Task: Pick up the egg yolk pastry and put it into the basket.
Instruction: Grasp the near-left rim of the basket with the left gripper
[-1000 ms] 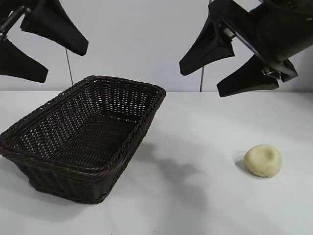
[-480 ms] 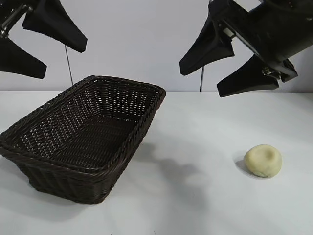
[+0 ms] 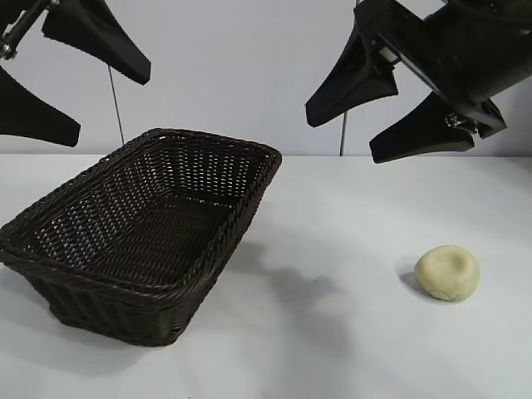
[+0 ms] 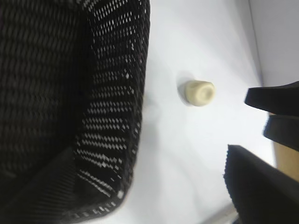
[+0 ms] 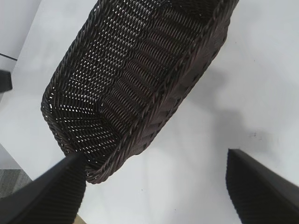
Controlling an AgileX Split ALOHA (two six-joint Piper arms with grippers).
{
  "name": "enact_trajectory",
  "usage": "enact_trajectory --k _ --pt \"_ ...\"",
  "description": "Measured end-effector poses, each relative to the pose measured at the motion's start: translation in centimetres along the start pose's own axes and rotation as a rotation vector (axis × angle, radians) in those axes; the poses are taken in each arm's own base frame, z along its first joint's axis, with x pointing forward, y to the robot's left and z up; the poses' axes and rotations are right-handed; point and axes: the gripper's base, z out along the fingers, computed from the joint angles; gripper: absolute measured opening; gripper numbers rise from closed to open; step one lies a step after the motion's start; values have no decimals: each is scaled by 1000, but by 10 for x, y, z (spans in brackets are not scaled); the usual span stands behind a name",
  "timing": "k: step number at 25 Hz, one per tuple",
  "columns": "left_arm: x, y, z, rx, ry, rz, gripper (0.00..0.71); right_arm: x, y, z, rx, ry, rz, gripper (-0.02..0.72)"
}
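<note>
Two grippers hang high over the white desk [image 3: 349,332], and nothing is picked up yet. The egg yolk pastry [image 3: 447,272] sits alone on the desk, well apart from the basket [image 3: 141,229], so there is room to come down on it. The basket looks empty and waits for the pastry. The right gripper [image 3: 391,108] is up above the pastry with its jaws spread wide and holding nothing. The left gripper [image 3: 62,79] hangs above the basket, jaws wide apart too.
</note>
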Motion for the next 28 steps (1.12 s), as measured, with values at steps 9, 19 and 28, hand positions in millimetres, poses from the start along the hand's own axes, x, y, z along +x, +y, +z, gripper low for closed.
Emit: enact_trajectory --k 9,19,28 --pt "17 -11 -16 -90 48 -116 627 0 0 0 2 -2 -1 588" --pt "41 -25 -11 -308 -57 -281 627 0 0 0 2 -2 -1 588" --pt "34 0 18 -499 -154 -531 627 0 0 0 2 -2 -1 588"
